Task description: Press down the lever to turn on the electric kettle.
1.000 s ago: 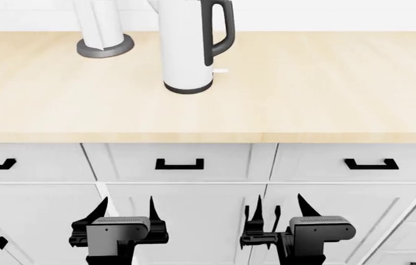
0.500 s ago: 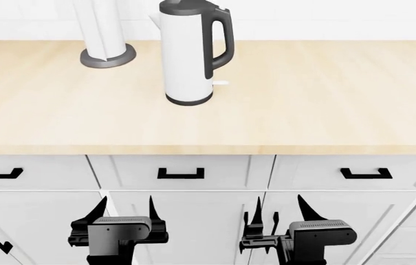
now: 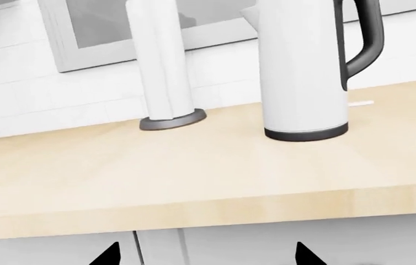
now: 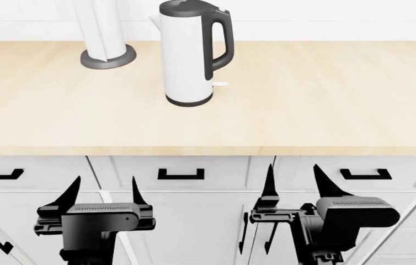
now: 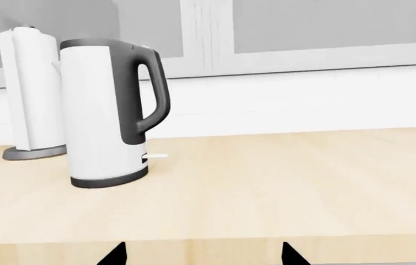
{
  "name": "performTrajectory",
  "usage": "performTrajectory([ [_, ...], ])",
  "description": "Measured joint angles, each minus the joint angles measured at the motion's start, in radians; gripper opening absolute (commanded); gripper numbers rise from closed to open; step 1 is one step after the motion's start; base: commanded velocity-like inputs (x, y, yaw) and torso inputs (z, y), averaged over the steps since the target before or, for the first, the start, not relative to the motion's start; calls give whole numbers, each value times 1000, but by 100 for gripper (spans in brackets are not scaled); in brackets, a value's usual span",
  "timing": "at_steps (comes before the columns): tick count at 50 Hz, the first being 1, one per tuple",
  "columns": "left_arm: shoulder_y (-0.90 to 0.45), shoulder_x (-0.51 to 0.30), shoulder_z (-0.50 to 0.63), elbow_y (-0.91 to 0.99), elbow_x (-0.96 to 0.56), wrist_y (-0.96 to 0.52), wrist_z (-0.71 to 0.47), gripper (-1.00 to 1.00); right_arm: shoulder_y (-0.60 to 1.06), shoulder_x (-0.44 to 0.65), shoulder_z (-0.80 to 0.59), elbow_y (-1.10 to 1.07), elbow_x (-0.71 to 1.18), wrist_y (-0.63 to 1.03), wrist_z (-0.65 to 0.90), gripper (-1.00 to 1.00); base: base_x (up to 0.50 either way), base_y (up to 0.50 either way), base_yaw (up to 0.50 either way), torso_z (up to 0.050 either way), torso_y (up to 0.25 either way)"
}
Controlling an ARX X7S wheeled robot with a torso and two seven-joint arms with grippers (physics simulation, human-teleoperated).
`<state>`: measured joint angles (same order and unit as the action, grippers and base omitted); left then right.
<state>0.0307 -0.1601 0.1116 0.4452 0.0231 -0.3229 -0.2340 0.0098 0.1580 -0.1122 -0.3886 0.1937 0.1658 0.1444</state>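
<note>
The electric kettle (image 4: pixel 187 58) is tall and white with a dark grey lid, loop handle and base ring. It stands at the back of the wooden counter (image 4: pixel 304 105). The lever (image 4: pixel 220 84) is a small white tab sticking out low under the handle. The kettle also shows in the left wrist view (image 3: pixel 304 72) with the lever (image 3: pixel 360 102), and in the right wrist view (image 5: pixel 105 110) with the lever (image 5: pixel 155 156). My left gripper (image 4: pixel 101 193) and right gripper (image 4: pixel 294 182) are both open and empty, below the counter's front edge in front of the drawers.
A white column with a round grey disc foot (image 4: pixel 105 33) stands left of the kettle; it also shows in the left wrist view (image 3: pixel 165 72). White drawers with black handles (image 4: pixel 181 174) sit under the counter. A window frame and white wall lie behind.
Both grippers have risen toward the counter edge, the right one more. The head view tilted earlier so the kettle now sits lower in the frame.
</note>
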Motion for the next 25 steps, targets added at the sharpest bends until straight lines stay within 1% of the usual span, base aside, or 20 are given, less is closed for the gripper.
performTrajectory([
  [9, -33, -25, 8, 160, 41, -166, -14, 100, 47, 6, 17, -123, 53, 103, 30, 100, 20, 0, 0, 0, 0],
  [16, -40, -37, 13, 220, 56, -223, -23, 100, 61, 13, 17, -168, 72, 137, 39, 100, 400, 0, 0, 0, 0],
  [25, -42, -47, 21, 256, 65, -257, -33, 100, 70, 24, 15, -193, 90, 156, 49, 100, 408, 0, 0, 0, 0],
])
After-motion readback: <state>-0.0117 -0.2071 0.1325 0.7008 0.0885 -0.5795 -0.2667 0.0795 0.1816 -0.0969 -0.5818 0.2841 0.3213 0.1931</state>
